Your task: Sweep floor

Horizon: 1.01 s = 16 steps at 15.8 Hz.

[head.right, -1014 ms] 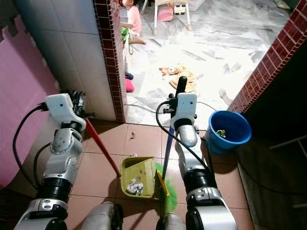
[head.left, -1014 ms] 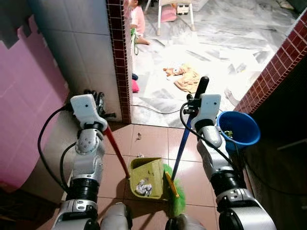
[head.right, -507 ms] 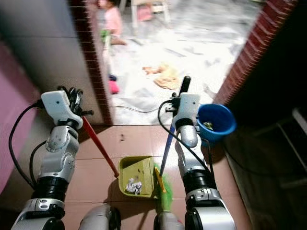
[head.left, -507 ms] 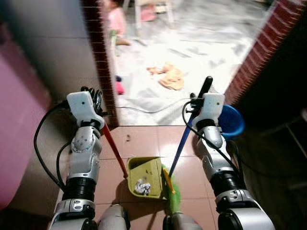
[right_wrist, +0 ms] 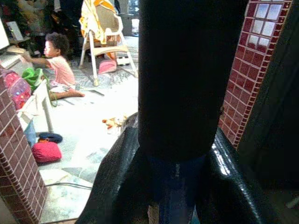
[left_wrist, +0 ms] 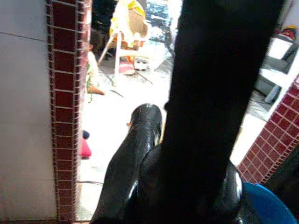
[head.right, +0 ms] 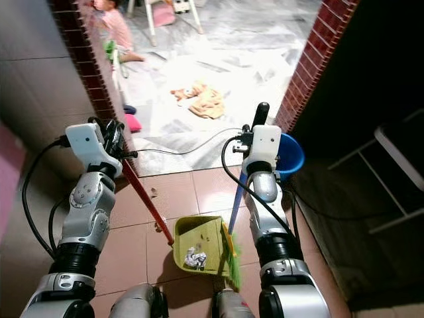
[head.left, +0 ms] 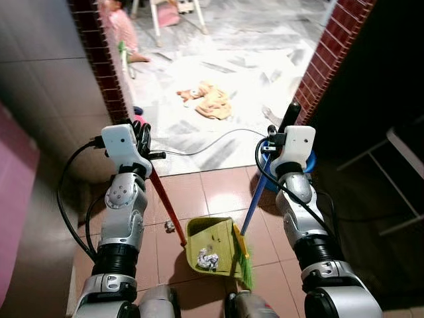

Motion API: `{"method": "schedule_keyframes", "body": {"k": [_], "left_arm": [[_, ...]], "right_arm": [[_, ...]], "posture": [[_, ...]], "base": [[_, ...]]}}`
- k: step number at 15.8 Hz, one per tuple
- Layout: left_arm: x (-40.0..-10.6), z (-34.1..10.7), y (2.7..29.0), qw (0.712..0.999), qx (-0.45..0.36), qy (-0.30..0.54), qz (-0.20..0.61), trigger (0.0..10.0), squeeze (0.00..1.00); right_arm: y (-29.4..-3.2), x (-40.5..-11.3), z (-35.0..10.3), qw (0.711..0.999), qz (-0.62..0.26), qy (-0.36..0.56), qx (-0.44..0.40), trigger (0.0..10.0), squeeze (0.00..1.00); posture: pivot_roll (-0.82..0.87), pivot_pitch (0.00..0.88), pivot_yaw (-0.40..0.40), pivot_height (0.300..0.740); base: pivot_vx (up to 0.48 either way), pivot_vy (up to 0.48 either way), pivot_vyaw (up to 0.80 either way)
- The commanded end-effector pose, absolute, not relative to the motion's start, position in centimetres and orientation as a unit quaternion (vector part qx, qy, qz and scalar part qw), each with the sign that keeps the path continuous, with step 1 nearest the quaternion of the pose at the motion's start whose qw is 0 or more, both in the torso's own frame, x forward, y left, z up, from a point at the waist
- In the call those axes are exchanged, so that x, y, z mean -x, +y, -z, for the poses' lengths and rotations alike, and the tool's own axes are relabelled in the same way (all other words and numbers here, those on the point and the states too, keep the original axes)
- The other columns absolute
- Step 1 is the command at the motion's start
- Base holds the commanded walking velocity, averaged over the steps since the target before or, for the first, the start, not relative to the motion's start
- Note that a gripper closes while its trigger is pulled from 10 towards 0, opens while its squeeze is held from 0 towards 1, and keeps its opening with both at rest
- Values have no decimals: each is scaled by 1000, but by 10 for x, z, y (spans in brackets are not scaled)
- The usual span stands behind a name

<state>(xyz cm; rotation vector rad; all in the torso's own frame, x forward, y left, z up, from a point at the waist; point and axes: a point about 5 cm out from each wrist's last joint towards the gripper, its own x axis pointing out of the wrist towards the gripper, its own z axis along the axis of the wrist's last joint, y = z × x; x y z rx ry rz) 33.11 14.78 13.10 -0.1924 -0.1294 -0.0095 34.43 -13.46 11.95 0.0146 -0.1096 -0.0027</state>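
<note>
One crumpled paper wad point(head.left: 208, 260) lies in the green dustpan point(head.left: 213, 246); another scrap point(head.left: 169, 226) remains on the tiles. Left hand point(head.left: 140, 140) grasps the dustpan's red handle point(head.left: 165, 209), right hand point(head.left: 278, 136) clenches the blue broom point(head.left: 254, 205).

light: strong daylight from the room beyond the doorway, glare on the marble floor point(head.left: 232, 73) | right side and wall point(head.left: 46, 93) dim | focus: head views fairly sharp | wrist views: near black fingers point(right_wrist: 187, 79) blurred, backlit
</note>
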Motion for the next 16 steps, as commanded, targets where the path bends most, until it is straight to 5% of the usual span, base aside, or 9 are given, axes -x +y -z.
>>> {"method": "schedule_keyframes", "body": {"k": [1, 10, 16], "left_arm": [[-335, -149, 137, 988, 116, -96, 31, 10000, 0], [-334, -152, 130, 988, 117, -92, 46, 10000, 0], [-328, -143, 126, 990, 106, -75, 47, 10000, 0]], "right_arm": [[-131, -345, -118, 999, -6, -48, -5, 10000, 0], [-132, -349, -118, 999, -7, -39, 0, 10000, 0], [-128, -349, -116, 999, -13, -36, 2, 10000, 0]], "posture": [[-11, 0, -36, 731], [-13, 1, -41, 731], [-6, 5, -41, 731]], "base": [[0, 0, 0], [27, 0, -800], [0, -51, 0]]}}
